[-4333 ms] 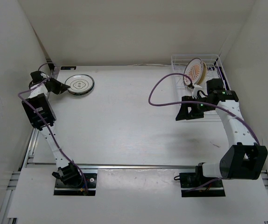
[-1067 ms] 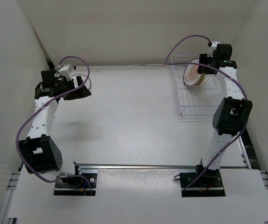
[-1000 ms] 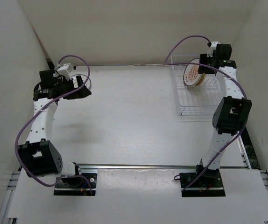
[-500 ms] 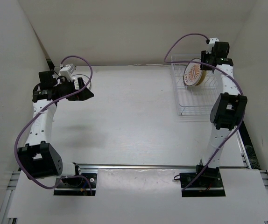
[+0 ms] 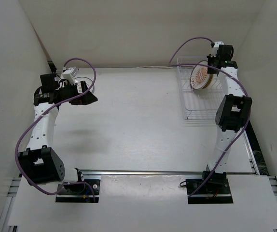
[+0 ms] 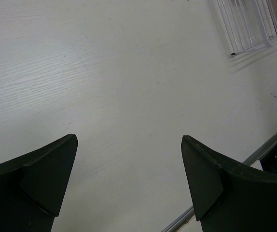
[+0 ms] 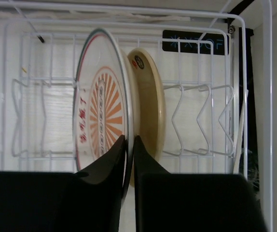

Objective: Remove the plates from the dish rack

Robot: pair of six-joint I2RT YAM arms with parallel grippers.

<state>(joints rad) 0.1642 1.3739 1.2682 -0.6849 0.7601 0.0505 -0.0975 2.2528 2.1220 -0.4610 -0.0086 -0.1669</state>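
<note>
Two upright plates (image 7: 102, 111) in one dish rack (image 7: 268, 96), side by side

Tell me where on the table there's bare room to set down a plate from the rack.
Bare: the white tabletop between the left end effector and the white wire dish rack. Crowded: the rack's far end, where the white orange-sunburst round plate and tan round plate stand.

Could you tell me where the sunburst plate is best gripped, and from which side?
Grip the sunburst plate by its top rim, coming down at a slant. It stands on edge in the rack, rim up; one of the jaws goes in the narrow gap beside the tan plate.
</note>
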